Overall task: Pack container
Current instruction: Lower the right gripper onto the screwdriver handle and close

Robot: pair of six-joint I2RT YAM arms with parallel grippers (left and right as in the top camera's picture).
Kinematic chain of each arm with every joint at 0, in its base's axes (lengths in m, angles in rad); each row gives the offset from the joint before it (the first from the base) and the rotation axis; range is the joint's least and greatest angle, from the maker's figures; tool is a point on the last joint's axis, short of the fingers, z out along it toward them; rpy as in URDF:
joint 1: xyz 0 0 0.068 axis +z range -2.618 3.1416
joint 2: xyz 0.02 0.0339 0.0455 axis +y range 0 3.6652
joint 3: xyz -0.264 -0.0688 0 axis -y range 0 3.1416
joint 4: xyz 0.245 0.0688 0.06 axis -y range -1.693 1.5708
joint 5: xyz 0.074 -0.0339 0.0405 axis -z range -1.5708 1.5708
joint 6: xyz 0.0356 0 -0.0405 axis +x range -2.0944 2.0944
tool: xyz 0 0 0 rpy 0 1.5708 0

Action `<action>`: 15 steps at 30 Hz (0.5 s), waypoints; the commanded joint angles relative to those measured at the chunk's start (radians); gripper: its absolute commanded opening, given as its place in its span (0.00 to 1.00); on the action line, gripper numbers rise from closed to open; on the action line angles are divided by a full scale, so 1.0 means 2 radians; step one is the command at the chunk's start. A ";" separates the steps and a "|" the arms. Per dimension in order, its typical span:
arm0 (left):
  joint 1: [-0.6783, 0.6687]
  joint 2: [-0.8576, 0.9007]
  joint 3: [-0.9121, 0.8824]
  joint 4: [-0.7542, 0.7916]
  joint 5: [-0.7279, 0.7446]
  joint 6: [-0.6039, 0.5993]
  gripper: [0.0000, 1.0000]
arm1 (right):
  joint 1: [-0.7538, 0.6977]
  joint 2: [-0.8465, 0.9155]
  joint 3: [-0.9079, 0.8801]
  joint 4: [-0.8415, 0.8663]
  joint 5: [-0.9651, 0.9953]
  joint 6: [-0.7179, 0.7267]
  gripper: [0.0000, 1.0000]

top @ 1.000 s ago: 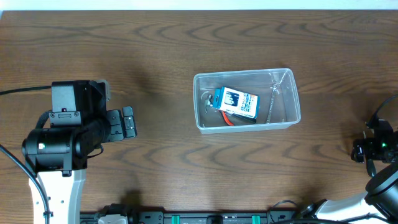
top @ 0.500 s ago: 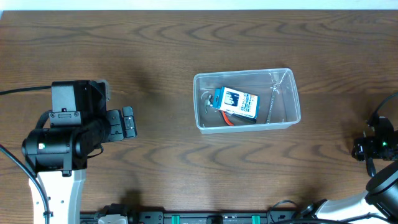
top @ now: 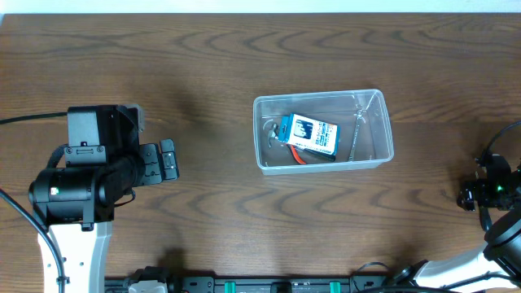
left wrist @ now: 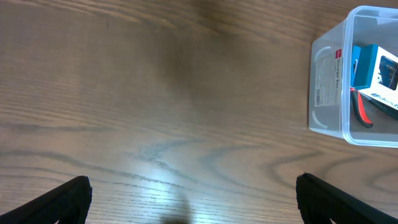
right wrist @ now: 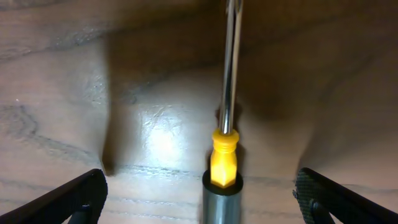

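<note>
Centrally, the clear container is set on the table, a blue box inside. The left gripper is spread wide, empty; the right gripper, likewise spread, is placed astride an untouched yellow-handled screwdriver.

Reference item: the container. It stands on the worktop, slightly right of centre in the overhead view, with its long sides running left to right.

Inside the container:
- A box lies flat in the left half.
- A hand tool lies partly under the box, toward the near wall.
- A slim tool lies in the right half, just right of the box.

Left of the container, well apart, is the left claw. Its fingers are spread and point mostly down at the bare table.

Right of the container, nearer the front edge and well apart, is the right arm. The right claw has its fingers spread. A screwdriver sits between them, touching neither, with its shaft pointing away from the wrist.
</note>
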 commanded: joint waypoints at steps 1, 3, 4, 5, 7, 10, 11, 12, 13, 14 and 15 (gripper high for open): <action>0.002 -0.001 0.007 0.000 -0.008 -0.004 0.98 | -0.004 0.003 -0.001 0.001 -0.001 -0.016 0.99; 0.002 -0.001 0.007 0.000 -0.008 -0.004 0.98 | -0.004 0.003 -0.002 0.001 -0.001 -0.017 0.98; 0.002 -0.001 0.007 0.000 -0.008 -0.004 0.98 | -0.004 0.003 -0.003 0.001 0.000 -0.017 0.98; 0.002 -0.001 0.007 0.000 -0.008 -0.004 0.98 | -0.004 0.003 -0.005 0.001 0.001 -0.017 0.98; 0.002 -0.001 0.007 0.000 -0.008 -0.004 0.98 | -0.004 0.003 -0.011 0.001 0.004 -0.019 0.98; 0.002 -0.001 0.007 0.000 -0.008 -0.004 0.98 | -0.004 0.003 -0.024 0.003 0.004 -0.028 0.98; 0.002 -0.001 0.007 0.000 -0.008 -0.004 0.98 | -0.004 0.003 -0.028 0.009 0.004 -0.028 0.98; 0.002 -0.001 0.007 0.000 -0.008 -0.005 0.98 | -0.004 0.003 -0.031 0.012 0.004 -0.028 0.98; 0.002 -0.001 0.007 0.000 -0.008 -0.004 0.98 | -0.004 0.003 -0.033 0.014 0.003 -0.028 0.98; 0.002 -0.001 0.007 0.000 -0.008 -0.005 0.98 | -0.004 0.003 -0.033 0.014 0.004 -0.028 0.98; 0.002 -0.001 0.007 0.000 -0.008 -0.004 0.98 | -0.004 0.003 -0.033 0.015 0.004 -0.027 0.98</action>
